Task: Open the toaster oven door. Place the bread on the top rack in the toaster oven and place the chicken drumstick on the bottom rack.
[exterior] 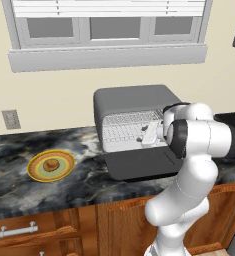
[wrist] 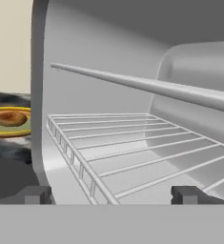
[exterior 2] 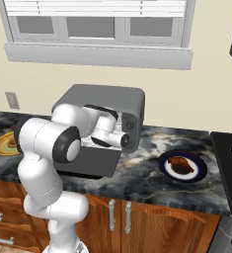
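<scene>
I have the tool [wrist: 111,194] spread wide and carrying nothing, sitting right at the mouth of the toaster oven [exterior: 131,97], with the toaster oven door [exterior: 141,164] already folded down flat beneath it onto the table [exterior: 89,175]. Neither food item is loaded yet, as far as I can judge: the racks ahead of the tool look bare. The bread [exterior: 51,164] sits on a yellow plate [exterior: 51,176] well off to the tool's left, and the chicken drumstick [exterior 2: 180,164] lies on a dark blue plate [exterior 2: 198,174] off to its right, past the oven. My worry from here is pulling out carelessly: the fingertips are close over the lower rack [wrist: 132,152] and under the upper rack's front bar [wrist: 147,86], so a lift or drop before backing away could snag the wires or knock the rack out of its slots. Swinging left for the bread, the elbow could also clip the oven's side wall. The drumstick's long axis appears to run diagonally across its plate, one end toward the oven and the other toward the table's front edge; I cannot tell which end is the bone. The bread is round, so it has no real heading.
</scene>
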